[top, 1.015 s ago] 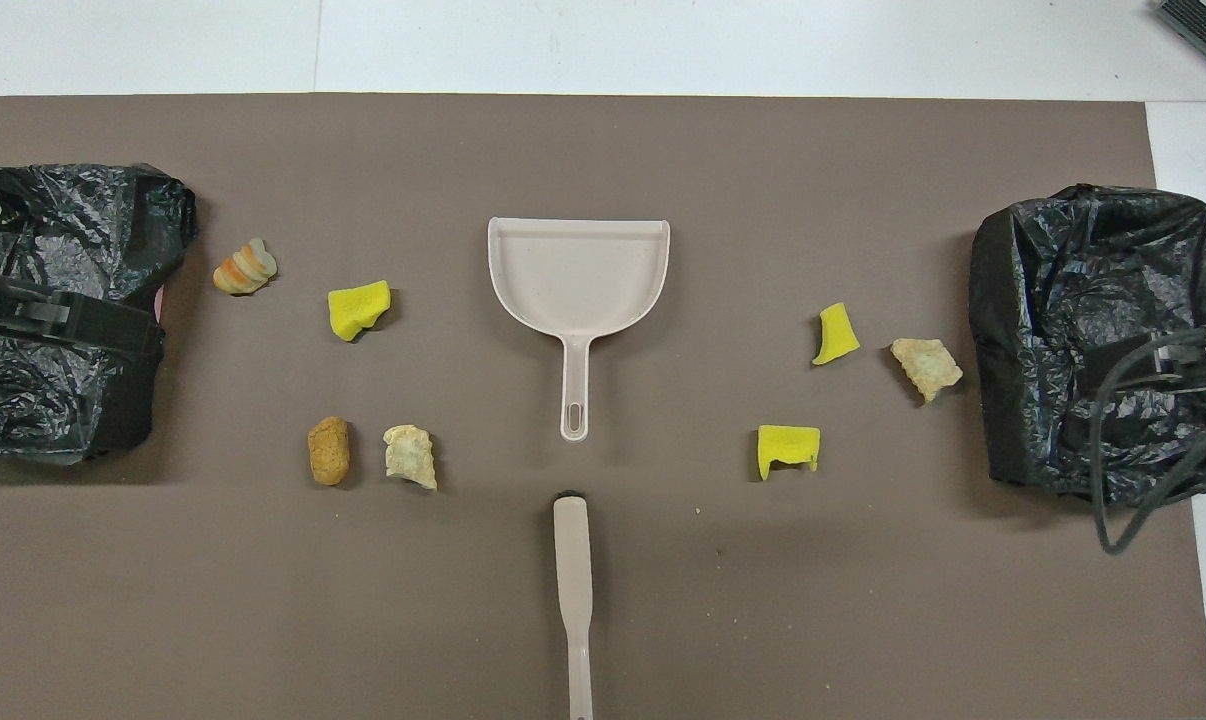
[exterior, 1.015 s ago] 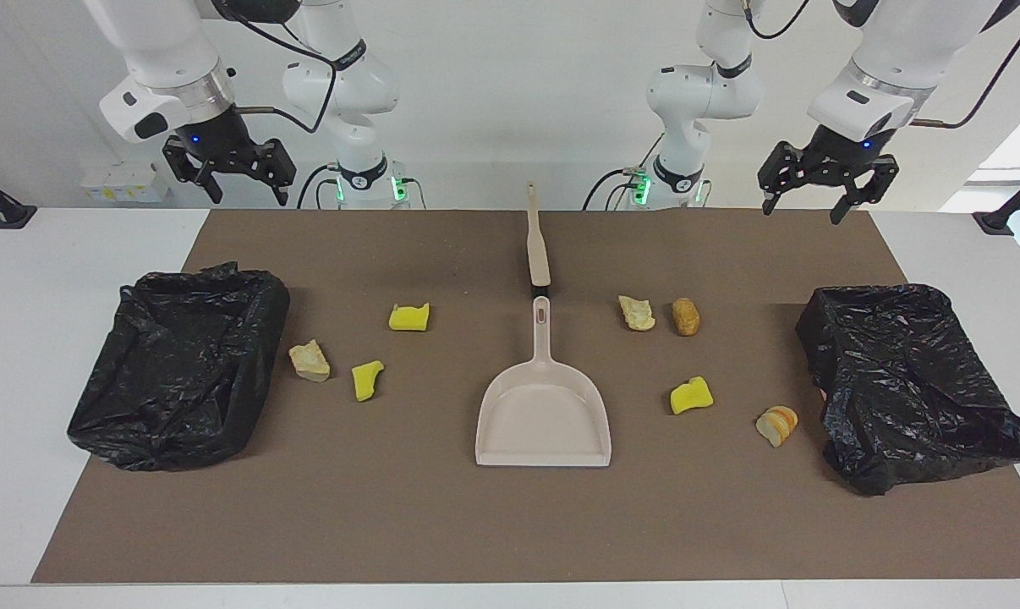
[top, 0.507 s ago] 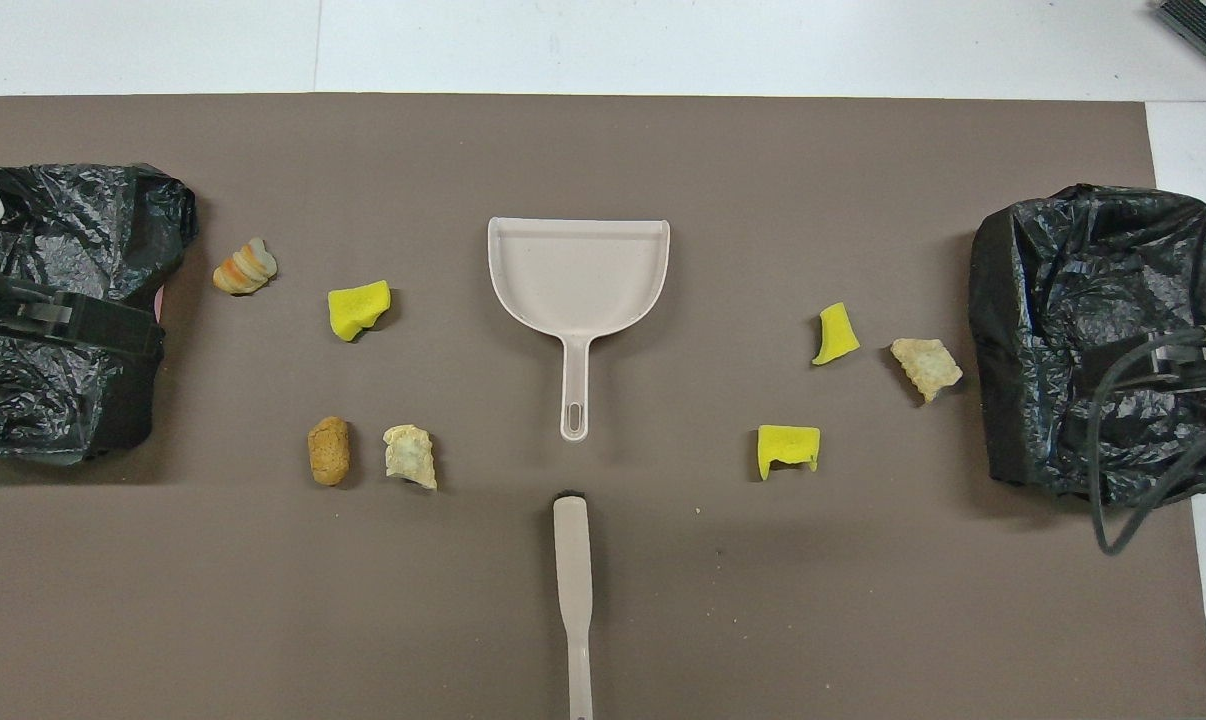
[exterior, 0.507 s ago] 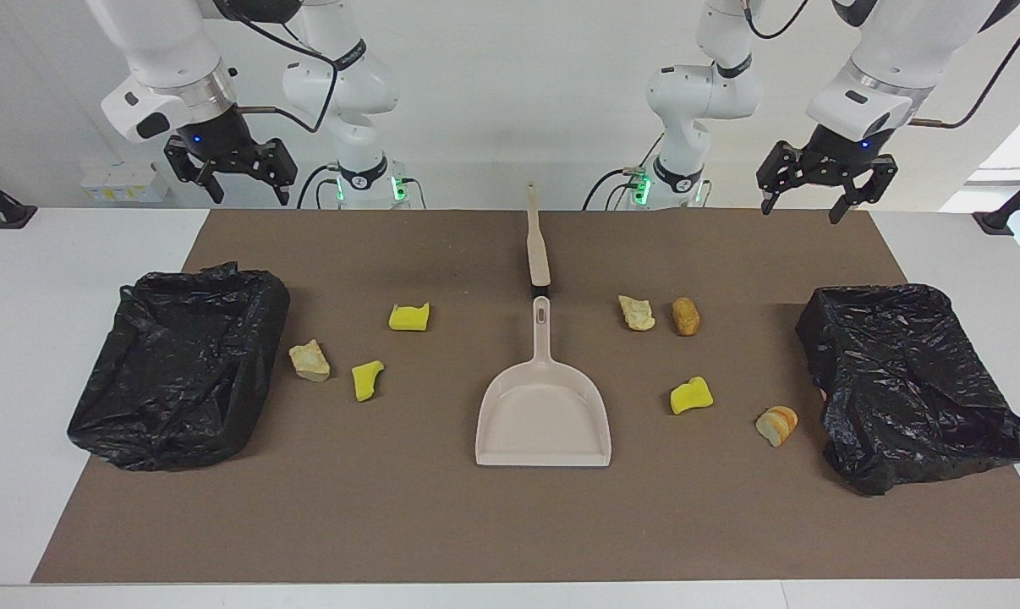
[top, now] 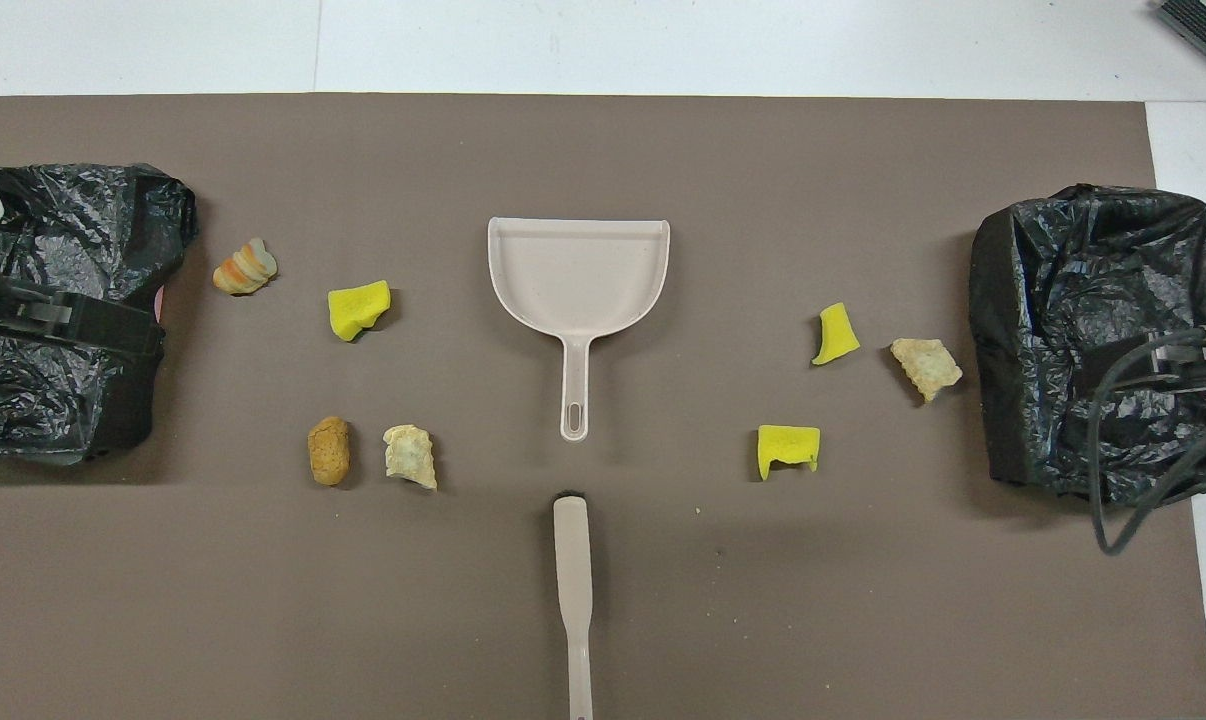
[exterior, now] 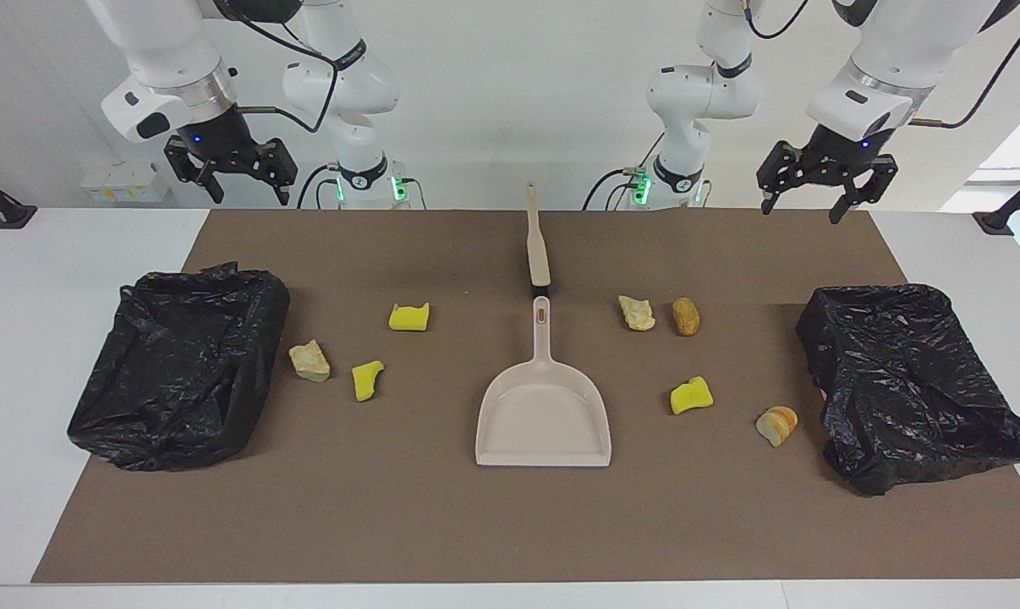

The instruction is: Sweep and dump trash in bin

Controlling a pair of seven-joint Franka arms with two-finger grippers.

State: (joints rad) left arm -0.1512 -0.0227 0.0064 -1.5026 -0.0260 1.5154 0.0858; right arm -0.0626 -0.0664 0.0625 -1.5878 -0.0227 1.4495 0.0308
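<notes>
Several trash scraps lie on the brown mat [exterior: 442, 524]. Toward the right arm's end are two yellow sponge chunks [exterior: 408, 317] [exterior: 366, 380] and a beige lump [exterior: 309, 360]. Toward the left arm's end are a beige lump [exterior: 637, 313], a brown lump [exterior: 685, 316], a yellow chunk [exterior: 691, 395] and an orange-striped piece [exterior: 776, 425]. A black-bagged bin [exterior: 180, 372] stands at the right arm's end and another bin [exterior: 907, 381] at the left arm's end. My right gripper [exterior: 249, 200] and left gripper [exterior: 802, 211] hang open and empty, high over the mat's two ends.
A beige dustpan [exterior: 544, 414] lies mid-mat, its handle pointing at the robots. A beige brush [exterior: 537, 245] lies in line with it, nearer to the robots. The dustpan [top: 578, 270] and brush [top: 571, 580] also show from overhead. White table surrounds the mat.
Both grippers have stayed still. Nothing on the table has moved.
</notes>
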